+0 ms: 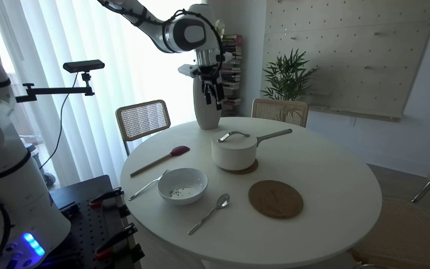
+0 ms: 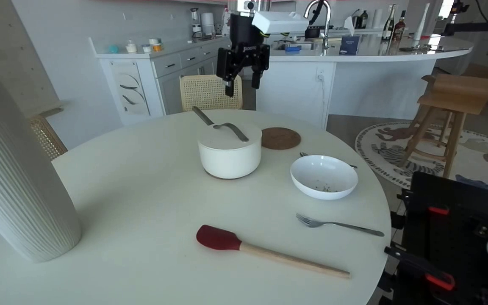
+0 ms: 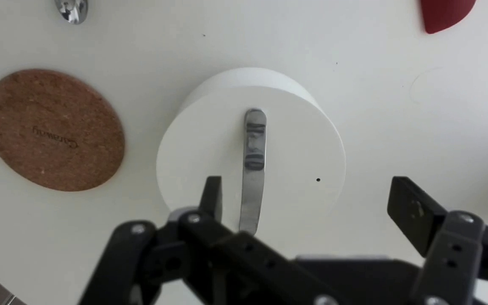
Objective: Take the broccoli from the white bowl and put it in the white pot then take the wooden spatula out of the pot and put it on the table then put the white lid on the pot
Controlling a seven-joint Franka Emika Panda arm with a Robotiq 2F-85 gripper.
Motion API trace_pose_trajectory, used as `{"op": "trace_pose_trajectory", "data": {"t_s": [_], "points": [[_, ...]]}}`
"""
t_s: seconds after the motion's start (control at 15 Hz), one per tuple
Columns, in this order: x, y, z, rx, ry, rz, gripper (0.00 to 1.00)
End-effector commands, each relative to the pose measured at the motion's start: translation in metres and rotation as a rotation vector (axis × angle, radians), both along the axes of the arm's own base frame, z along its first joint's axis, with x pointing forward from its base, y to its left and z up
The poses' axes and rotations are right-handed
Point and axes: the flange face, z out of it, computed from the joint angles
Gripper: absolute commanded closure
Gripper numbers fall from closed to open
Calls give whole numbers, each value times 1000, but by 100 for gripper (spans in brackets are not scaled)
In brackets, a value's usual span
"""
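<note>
Because the white lid (image 3: 295, 144) lies level on the white pot (image 2: 230, 161), below the gripper (image 2: 242, 86) and well apart from it, the step in hand is probably just to leave cleanly. The gripper stands wide, with nothing between its fingers (image 3: 212, 192). Rise straight up first with the fingers spread: the lid handle (image 3: 253, 176) sits under the gap, nearer one finger than the other in the wrist view, so dipping or swinging low could snag it and drag the lid askew. No nudge seems needed, since the lid looks well seated. Then turn away from the tall vase (image 2: 23, 178), which stands off to the gripper's side. Below the gripper, towards the arm's base (image 1: 21, 209), the wooden spatula (image 2: 271, 254) rests on the desk (image 1: 323, 168), out of the pot as asked. On that same side the white bowl (image 1: 187, 179) shows only crumbs (image 1: 178, 192); the broccoli is out of sight, presumably under the lid, so leave that alone.
</note>
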Motion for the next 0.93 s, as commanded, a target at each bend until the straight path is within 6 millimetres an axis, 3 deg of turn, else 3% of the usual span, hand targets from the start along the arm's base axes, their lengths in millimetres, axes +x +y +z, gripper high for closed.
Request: {"op": "trace_pose_trajectory", "data": {"t_s": [0.0, 0.87], "points": [[-4, 0, 3, 0, -1, 0, 0], [-9, -1, 3, -1, 3, 0, 0]]}}
